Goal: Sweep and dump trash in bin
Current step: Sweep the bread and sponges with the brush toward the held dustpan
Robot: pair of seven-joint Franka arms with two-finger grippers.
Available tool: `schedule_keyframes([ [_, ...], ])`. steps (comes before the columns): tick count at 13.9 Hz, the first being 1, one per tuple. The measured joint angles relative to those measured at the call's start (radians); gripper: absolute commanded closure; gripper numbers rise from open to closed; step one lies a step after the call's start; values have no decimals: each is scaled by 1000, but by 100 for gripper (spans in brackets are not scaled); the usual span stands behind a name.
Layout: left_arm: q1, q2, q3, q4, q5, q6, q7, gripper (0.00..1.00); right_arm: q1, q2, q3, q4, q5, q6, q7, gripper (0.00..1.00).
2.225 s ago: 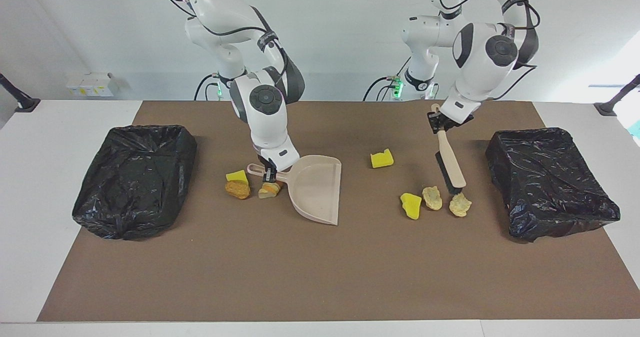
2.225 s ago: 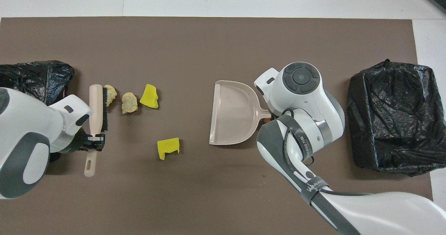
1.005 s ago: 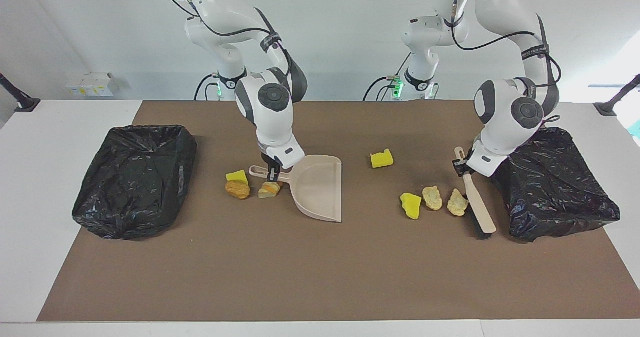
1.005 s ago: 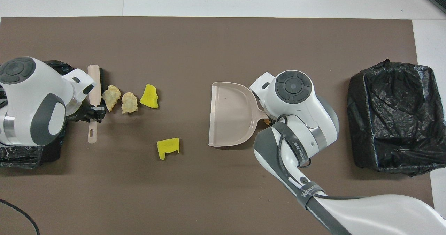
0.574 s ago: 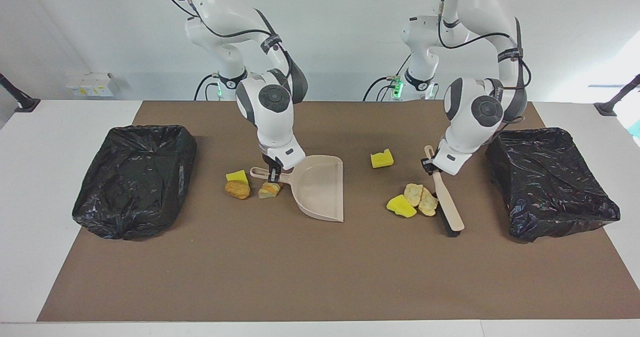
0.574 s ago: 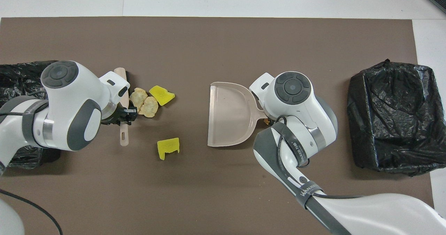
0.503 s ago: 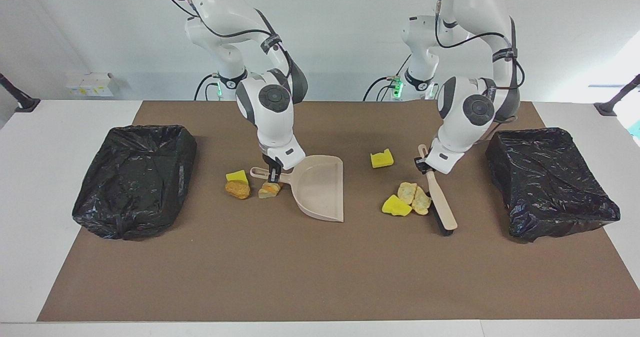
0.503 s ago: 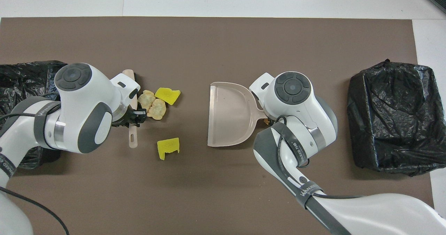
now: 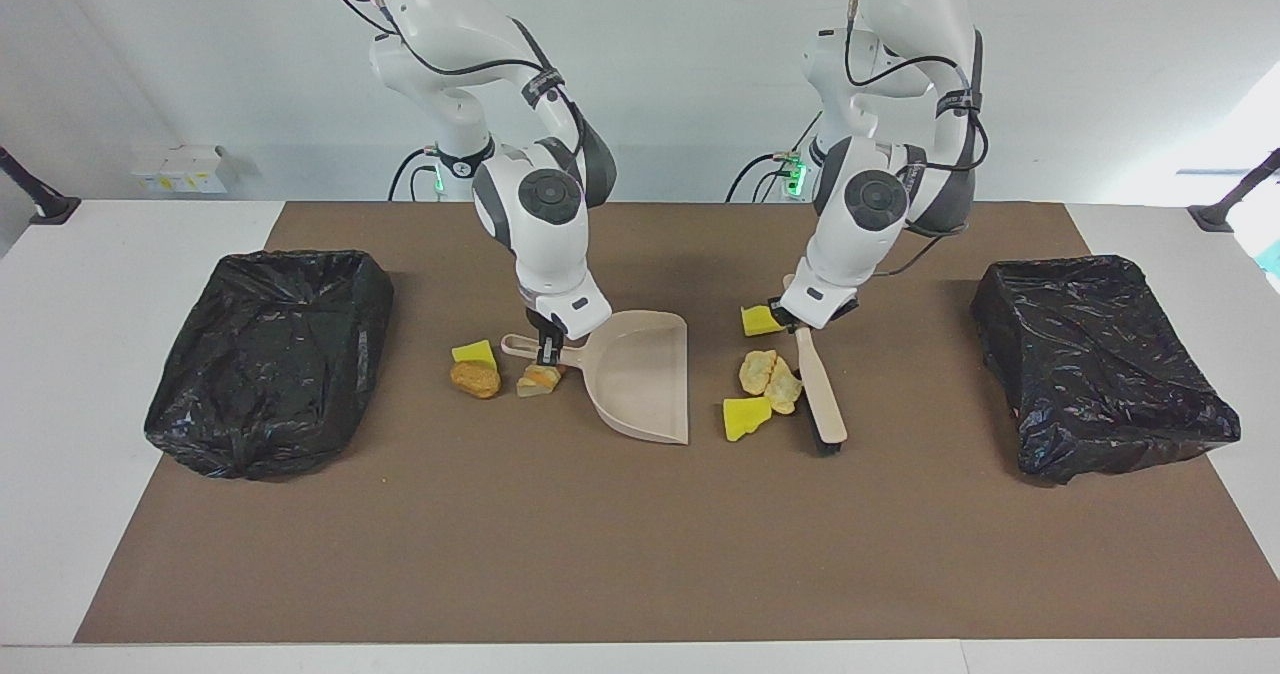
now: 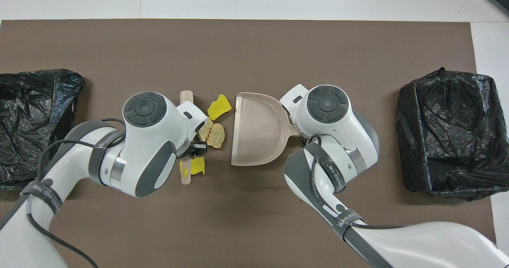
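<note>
My left gripper [image 9: 796,318] is shut on the handle of the beige brush [image 9: 823,395], whose bristles rest on the mat. Against the brush lie two pale beige lumps [image 9: 768,375] and a yellow sponge chunk [image 9: 746,417], just off the open mouth of the beige dustpan [image 9: 640,374]. Another yellow chunk [image 9: 760,321] lies by the brush handle, nearer to the robots. My right gripper [image 9: 545,346] is shut on the dustpan's handle. Beside that handle lie a yellow chunk [image 9: 474,353], an orange-brown piece [image 9: 475,379] and a bread-like piece [image 9: 538,381]. The overhead view shows the dustpan [image 10: 256,131], the lumps [image 10: 214,134] and both yellow chunks [image 10: 219,105].
Two bins lined with black bags stand on the brown mat, one at the right arm's end [image 9: 270,354] and one at the left arm's end [image 9: 1100,364]. Both show in the overhead view [image 10: 453,133] [image 10: 32,117].
My left gripper has dragged the brush from beside its bin toward the dustpan, pushing the two beige lumps and one yellow chunk up to the pan's mouth. The dustpan has barely shifted.
</note>
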Motion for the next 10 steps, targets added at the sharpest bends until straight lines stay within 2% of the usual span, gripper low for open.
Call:
schedule_keyframes([
  [3, -44, -29, 0, -36, -1, 0, -5, 100, 11, 2, 0, 0, -5, 8, 18, 100],
  [7, -69, -39, 1, -42, -21, 0, -24, 100, 12, 2, 0, -1, -6, 9, 21, 100],
  [10, -133, -44, 0, -42, -47, 0, -69, 100, 12, 2, 0, -1, -7, 9, 22, 100],
])
